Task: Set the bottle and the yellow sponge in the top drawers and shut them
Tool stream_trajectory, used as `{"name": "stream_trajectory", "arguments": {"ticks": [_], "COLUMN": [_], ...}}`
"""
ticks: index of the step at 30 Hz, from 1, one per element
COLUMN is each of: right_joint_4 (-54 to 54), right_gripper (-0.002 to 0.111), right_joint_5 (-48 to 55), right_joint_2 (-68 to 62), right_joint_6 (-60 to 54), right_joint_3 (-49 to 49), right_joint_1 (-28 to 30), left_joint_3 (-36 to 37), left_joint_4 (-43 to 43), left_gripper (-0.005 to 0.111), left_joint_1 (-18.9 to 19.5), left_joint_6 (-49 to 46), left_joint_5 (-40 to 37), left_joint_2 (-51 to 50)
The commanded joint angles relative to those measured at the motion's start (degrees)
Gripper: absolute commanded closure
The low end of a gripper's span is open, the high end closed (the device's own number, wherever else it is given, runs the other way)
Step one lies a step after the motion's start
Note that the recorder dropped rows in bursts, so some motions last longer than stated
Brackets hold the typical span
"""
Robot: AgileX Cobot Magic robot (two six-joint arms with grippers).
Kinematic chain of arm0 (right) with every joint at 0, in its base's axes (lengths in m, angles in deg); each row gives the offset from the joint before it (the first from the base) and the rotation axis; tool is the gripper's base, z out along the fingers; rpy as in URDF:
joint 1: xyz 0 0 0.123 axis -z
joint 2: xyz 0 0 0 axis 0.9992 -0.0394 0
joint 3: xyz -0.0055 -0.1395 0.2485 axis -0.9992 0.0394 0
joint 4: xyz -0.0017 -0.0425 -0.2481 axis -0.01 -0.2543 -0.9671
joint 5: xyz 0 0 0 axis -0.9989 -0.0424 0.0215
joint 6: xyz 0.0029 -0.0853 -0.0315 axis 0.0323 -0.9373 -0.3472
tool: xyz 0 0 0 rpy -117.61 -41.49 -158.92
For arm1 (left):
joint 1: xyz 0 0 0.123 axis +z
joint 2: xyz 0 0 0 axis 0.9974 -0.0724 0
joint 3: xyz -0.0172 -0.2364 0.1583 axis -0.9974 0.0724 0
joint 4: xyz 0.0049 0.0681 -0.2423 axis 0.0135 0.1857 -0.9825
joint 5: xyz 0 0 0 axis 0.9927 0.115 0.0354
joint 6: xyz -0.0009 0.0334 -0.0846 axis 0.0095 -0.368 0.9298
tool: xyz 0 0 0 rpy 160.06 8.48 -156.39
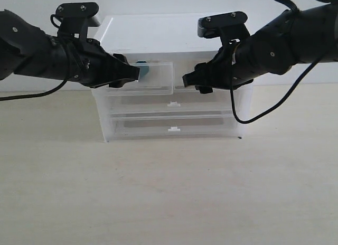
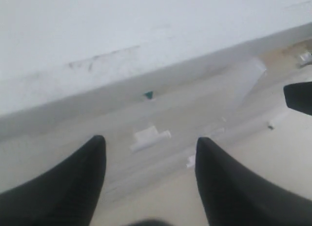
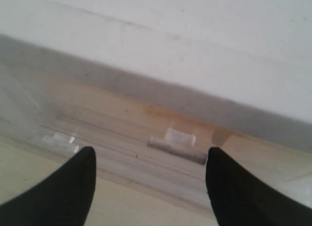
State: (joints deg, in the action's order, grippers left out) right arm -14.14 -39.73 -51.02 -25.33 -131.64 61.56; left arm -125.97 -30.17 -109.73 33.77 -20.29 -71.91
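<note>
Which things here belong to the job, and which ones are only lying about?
Job: top drawers; bottle, a teal patch inside one of them; left claw; right claw.
Not job: two full-width drawers; black cable.

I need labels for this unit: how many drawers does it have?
4. The left top drawer and right top drawer, partly behind the right gripper, sit side by side; the upper full-width drawer and lower full-width drawer are stacked beneath.

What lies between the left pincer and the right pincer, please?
In the exterior view, the clear front of the left top drawer, with the bottle showing teal through it.
</note>
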Motion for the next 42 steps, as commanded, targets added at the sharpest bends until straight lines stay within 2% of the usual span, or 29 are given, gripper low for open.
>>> {"name": "stream_trajectory", "arguments": {"ticks": [1,8,13,15,17,19,20,21,22,24,26,34,42], "right_joint_4": [-0.9,-0.9,-0.9,-0.9,-0.9,-0.9,-0.9,-0.9,-0.9,0.7,1.7,5.2,9.7], "right_gripper": [0.049,0.049,0.049,0.049,0.049,0.05,0.052,0.058,0.066,0.095,0.108,0.108,0.108], "right_joint_5": [-1.2,-1.3,-0.4,0.0,-0.2,1.7,2.4,3.3,4.3,6.1,6.6,0.3,-19.6], "right_joint_2": [0.0,0.0,0.0,0.0,0.0,0.0,0.0,0.1,0.2,1.4,3.1,14.6,29.7], "right_joint_6": [-0.6,-0.6,-0.6,-0.6,-0.7,-0.7,-0.7,-0.7,-0.7,-0.2,-0.2,1.1,3.3], "right_joint_3": [-0.8,-0.8,-0.8,-0.8,-0.8,-0.8,-0.8,-0.8,-0.8,-0.7,0.3,10.8,31.5], "right_joint_1": [0.4,0.4,0.4,0.4,0.4,0.4,0.4,0.4,0.4,0.4,0.4,0.4,0.4], "left_joint_3": [-3.3,-5.5,-5.5,-3.9,-0.3,5.8,7.4,9.0,11.7,18.5,23.0,38.3,47.1], "left_joint_4": [0.8,3.7,4.6,4.6,4.8,5.0,4.9,4.4,3.3,1.7,1.1,-6.0,-10.8], "left_gripper": [0.054,0.054,0.058,0.061,0.066,0.088,0.094,0.103,0.103,0.103,0.103,0.103,0.103], "left_joint_1": [-0.1,0.7,3.4,4.9,5.4,5.6,5.6,5.6,5.4,5.4,5.4,5.4,5.4], "left_joint_6": [-0.4,-0.4,-0.2,2.6,2.6,4.0,4.4,4.3,4.3,4.3,4.3,4.3,4.3], "left_joint_5": [2.0,4.1,-5.4,-9.4,-9.2,-8.6,-8.6,-8.8,-8.7,-6.9,-4.3,2.7,2.5], "left_joint_2": [-2.1,-2.8,0.0,2.8,7.0,13.4,15.0,17.0,19.1,25.5,29.0,44.1,52.9]}}
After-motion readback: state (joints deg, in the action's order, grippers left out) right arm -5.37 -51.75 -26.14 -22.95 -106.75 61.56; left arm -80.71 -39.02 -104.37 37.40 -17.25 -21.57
